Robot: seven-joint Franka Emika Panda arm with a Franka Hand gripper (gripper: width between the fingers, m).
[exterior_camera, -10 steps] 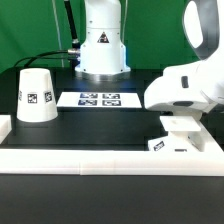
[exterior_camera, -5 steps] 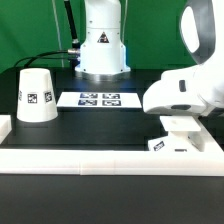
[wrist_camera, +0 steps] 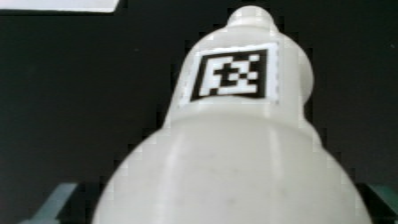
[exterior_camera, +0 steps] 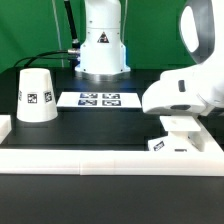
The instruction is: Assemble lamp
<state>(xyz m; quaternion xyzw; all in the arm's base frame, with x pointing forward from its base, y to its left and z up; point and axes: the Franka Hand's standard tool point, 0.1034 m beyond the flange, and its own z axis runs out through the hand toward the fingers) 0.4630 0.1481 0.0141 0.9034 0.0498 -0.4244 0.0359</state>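
Observation:
The white bulb (wrist_camera: 228, 150) fills the wrist view, its wide head near the camera and its narrow end pointing away, with a square tag on its side. My gripper (wrist_camera: 217, 208) is shut on the bulb, one dark finger showing at each side of it. In the exterior view my white hand (exterior_camera: 185, 92) hangs at the exterior view's right, just above the blocky white base (exterior_camera: 170, 143), and hides most of the bulb. The cone-shaped shade (exterior_camera: 35, 96) stands upright at the exterior view's left, far from the gripper.
The marker board (exterior_camera: 100, 99) lies flat on the black table behind the middle. A white raised rim (exterior_camera: 100, 156) runs along the front edge and the left side. The robot's own base (exterior_camera: 102, 50) stands at the back.

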